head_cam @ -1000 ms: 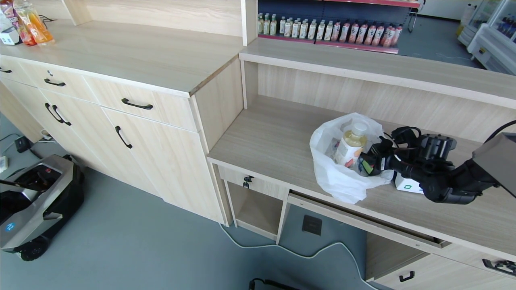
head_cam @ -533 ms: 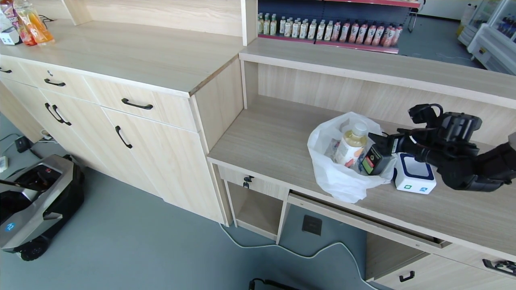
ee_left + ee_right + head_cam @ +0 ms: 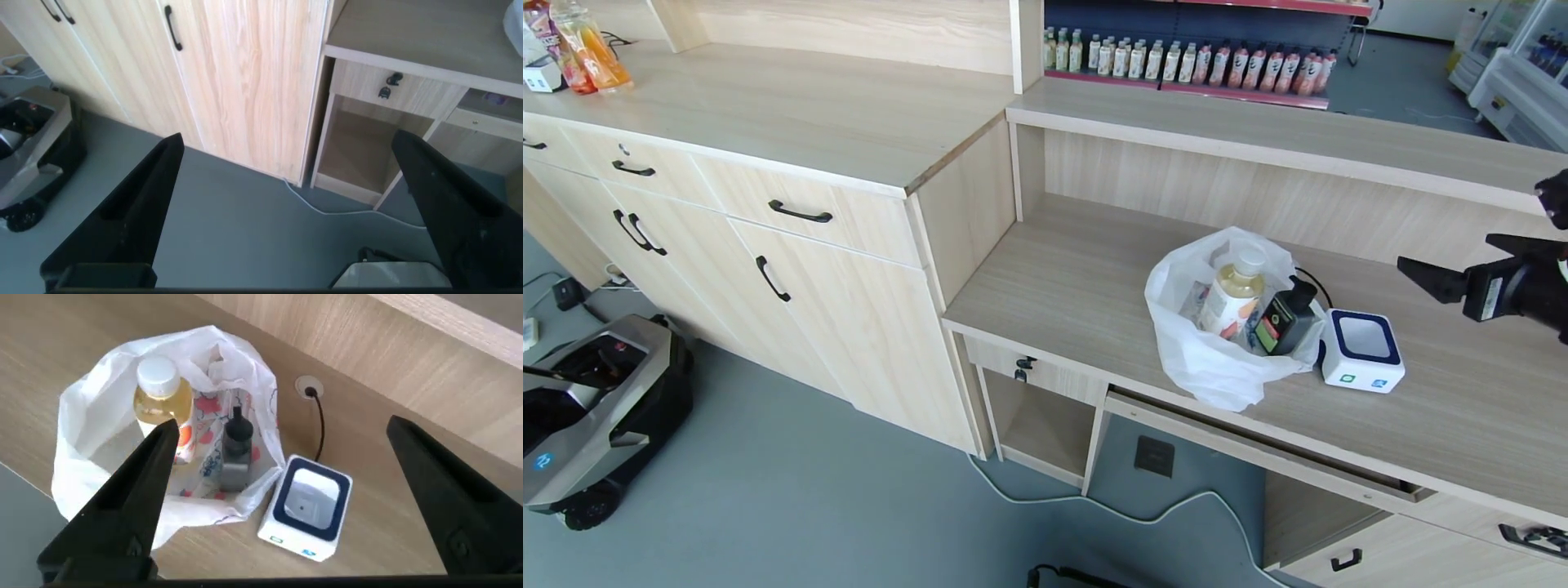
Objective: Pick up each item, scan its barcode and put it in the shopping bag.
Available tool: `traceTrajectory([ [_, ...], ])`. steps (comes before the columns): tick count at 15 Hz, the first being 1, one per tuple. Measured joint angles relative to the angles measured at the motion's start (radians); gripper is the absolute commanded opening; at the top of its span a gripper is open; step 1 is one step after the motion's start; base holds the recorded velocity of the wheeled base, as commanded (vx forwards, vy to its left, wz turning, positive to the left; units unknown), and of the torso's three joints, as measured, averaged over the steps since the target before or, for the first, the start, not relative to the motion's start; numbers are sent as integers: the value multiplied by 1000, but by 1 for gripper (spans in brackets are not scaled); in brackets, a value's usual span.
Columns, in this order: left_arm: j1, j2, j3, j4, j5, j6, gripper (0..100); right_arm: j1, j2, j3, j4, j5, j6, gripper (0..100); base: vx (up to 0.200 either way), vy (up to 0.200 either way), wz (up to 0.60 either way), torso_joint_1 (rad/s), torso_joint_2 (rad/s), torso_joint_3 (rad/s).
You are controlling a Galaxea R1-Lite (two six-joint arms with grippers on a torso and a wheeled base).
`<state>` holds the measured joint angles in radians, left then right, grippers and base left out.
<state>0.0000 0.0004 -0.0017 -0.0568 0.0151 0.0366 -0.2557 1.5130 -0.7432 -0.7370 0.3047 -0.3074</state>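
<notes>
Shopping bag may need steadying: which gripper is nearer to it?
Right. The right gripper hangs above the desk just past the scanner beside the shopping bag; the left gripper is high over the floor.

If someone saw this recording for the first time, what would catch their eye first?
The white shopping bag stands open on the lower counter, with a pale yellow drink bottle and a black bottle inside. Close beside it sits the white and blue barcode scanner. The right end effector hangs open above the counter, apart from both.

Wooden counter [image 3: 1078,278], cabinet doors [image 3: 849,327] with black handles, bottle row [image 3: 1188,61] on red shelf, white floor cable [image 3: 1045,497]
</notes>
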Motion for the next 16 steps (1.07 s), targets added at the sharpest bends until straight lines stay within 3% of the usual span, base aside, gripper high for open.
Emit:
traceTrajectory([
  [4,0,0,0,0,0,0,100,-63,-289,29,417,-150,14,100,0,0,-600,5,4,2],
  [5,0,0,0,0,0,0,100,-70,-341,8,469,-170,29,100,0,0,-600,2,7,2],
  [9,0,0,0,0,0,0,100,-72,-492,39,484,-109,156,100,0,0,0,0,0,0],
  [12,0,0,0,0,0,0,100,-98,-622,227,445,-75,177,100,0,0,0,0,0,0],
  [16,0,0,0,0,0,0,100,-108,-829,461,425,-105,186,100,0,0,0,0,0,0],
])
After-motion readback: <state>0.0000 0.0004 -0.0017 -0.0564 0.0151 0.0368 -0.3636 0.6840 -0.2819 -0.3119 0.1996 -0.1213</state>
